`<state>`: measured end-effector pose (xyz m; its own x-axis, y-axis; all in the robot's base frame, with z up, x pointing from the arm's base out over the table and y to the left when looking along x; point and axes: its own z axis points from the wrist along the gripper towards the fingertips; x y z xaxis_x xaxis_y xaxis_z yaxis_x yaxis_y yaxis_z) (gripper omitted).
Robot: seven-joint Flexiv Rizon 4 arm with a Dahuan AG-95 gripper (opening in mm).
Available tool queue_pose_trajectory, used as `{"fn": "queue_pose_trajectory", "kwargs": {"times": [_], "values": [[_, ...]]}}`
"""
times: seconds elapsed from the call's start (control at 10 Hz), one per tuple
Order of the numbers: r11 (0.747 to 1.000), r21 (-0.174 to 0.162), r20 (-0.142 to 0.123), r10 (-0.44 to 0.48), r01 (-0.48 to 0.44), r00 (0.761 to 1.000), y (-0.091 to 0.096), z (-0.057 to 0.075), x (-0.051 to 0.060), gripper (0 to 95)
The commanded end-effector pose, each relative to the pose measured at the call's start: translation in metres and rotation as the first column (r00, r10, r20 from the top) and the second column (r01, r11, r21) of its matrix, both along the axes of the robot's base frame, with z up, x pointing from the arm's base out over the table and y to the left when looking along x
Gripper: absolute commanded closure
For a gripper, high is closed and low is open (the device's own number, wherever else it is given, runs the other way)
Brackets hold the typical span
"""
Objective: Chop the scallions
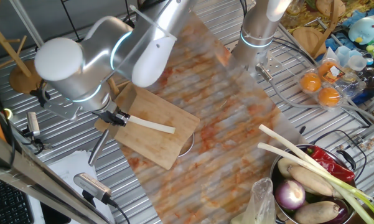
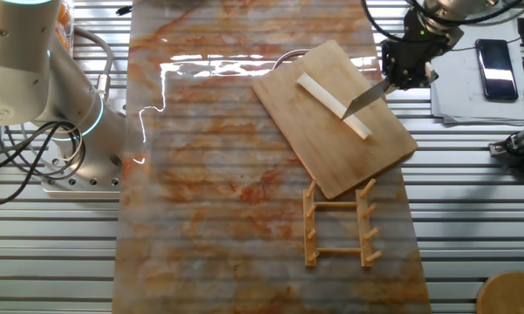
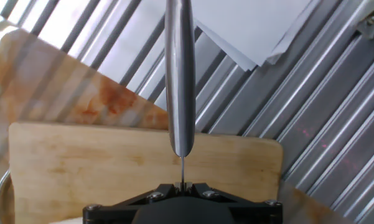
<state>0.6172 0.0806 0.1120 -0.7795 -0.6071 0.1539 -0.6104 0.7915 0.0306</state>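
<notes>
Scallions lie under gripper's knife.

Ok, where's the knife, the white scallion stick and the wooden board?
knife (image 2: 363, 98): the other fixed view, middle of the blade.
scallion (image 2: 318, 92): the other fixed view, on the stalk's upper half.
cutting board (image 2: 331, 157): the other fixed view, bare wood below the stalk.

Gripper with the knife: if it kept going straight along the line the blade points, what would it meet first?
Probably the scallion. The gripper holds the knife with its tip at the stalk, on the cutting board. Whether the blade already touches it is unclear.
</notes>
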Motion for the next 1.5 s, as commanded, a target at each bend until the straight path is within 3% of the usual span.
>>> {"fn": "queue_pose_trajectory", "kwargs": {"times": [0.1,0.2,0.4,0.6,0.9,1.1,1.3,1.5], "values": [[0.997,0.024,0.085,-0.077,0.075,0.993,0.000,0.000,-0.002,95.0],[0.997,0.010,0.100,-0.074,0.073,0.992,0.000,0.000,-0.002,95.0],[0.996,0.061,0.120,-0.067,0.060,0.991,-0.012,-0.016,-0.003,95.0],[0.997,0.067,0.128,-0.047,0.039,0.991,-0.019,-0.022,-0.011,95.0],[0.997,0.063,0.124,-0.041,0.033,0.991,-0.018,-0.017,-0.015,95.0],[0.998,0.060,0.109,-0.026,0.019,0.994,-0.019,-0.024,-0.019,95.0],[0.997,0.077,0.117,-0.015,0.006,0.993,-0.022,-0.030,-0.028,95.0],[0.997,0.073,0.118,-0.010,0.002,0.993,-0.022,-0.031,-0.031,95.0]]}}
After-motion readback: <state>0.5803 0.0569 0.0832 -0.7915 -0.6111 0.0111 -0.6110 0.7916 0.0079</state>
